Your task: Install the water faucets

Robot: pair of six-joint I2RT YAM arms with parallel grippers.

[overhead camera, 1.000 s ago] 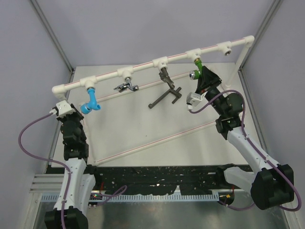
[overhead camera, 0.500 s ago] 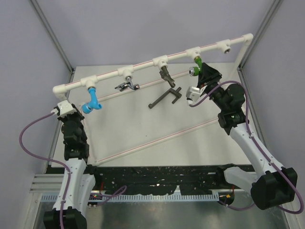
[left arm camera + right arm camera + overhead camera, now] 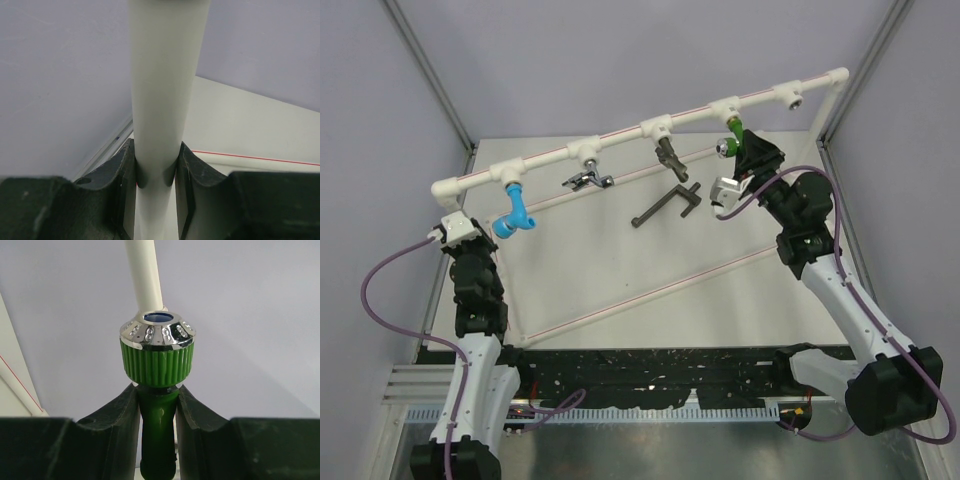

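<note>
The green faucet [image 3: 734,134] with its shiny knob [image 3: 157,331] hangs at the fourth tee socket [image 3: 725,109] of the white pipe frame. My right gripper [image 3: 746,152] is shut on its green body [image 3: 158,410]; it also shows in the right wrist view [image 3: 157,400]. The blue faucet [image 3: 512,214] hangs under the left tee. The silver faucet [image 3: 586,181] is below the second tee. The bronze faucet [image 3: 668,155] hangs from the third tee. The dark T-handled faucet [image 3: 666,205] lies on the table. My left gripper [image 3: 451,222] is shut on the frame's left post [image 3: 165,75].
The frame's top bar [image 3: 620,138] runs from near left to far right, with a bare tee socket [image 3: 790,96] at its right end. Thin white rails [image 3: 650,292] with red lines cross the table. Grey walls and metal corner posts [image 3: 430,85] close in the sides.
My right gripper, holding the green faucet, has moved a little up and away towards the top bar. The bar's right end has shifted slightly. The left arm has stayed on the post.
</note>
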